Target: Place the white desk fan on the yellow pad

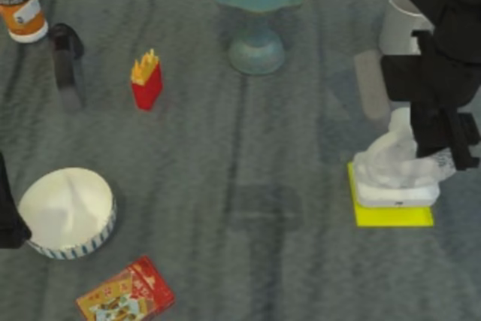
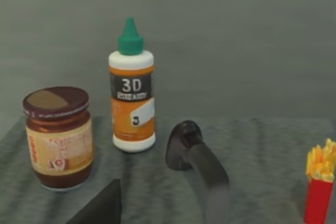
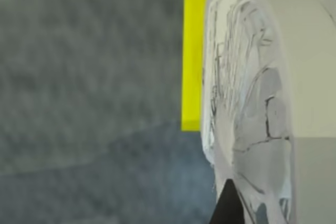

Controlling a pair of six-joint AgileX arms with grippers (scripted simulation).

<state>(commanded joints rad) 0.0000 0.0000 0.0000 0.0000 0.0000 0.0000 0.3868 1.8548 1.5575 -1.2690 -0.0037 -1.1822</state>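
Note:
The white desk fan [image 1: 396, 169] stands upright with its base on the yellow pad [image 1: 391, 217], at the right of the table. A strip of the pad shows in front of the base and at its left. My right gripper [image 1: 445, 149] is closed on the fan's right side. In the right wrist view one dark fingertip [image 3: 228, 209] shows in front of the fan's mesh grille [image 3: 247, 103], with the yellow pad [image 3: 192, 51] beyond it. My left gripper [image 1: 6, 212] is parked at the left edge, and one of its fingers [image 2: 102, 205] shows in the left wrist view.
A white bowl with a blue-striped rim [image 1: 68, 212] and a red card box [image 1: 125, 295] lie front left. A fries carton [image 1: 146, 80], a dark handled tool [image 1: 66, 56] and an orange glue bottle [image 1: 20, 1] stand back left. A blue pedestal dish [image 1: 257, 13] and a white cup [image 1: 400, 24] stand at the back. A jar [image 2: 59, 137] stands beside the bottle.

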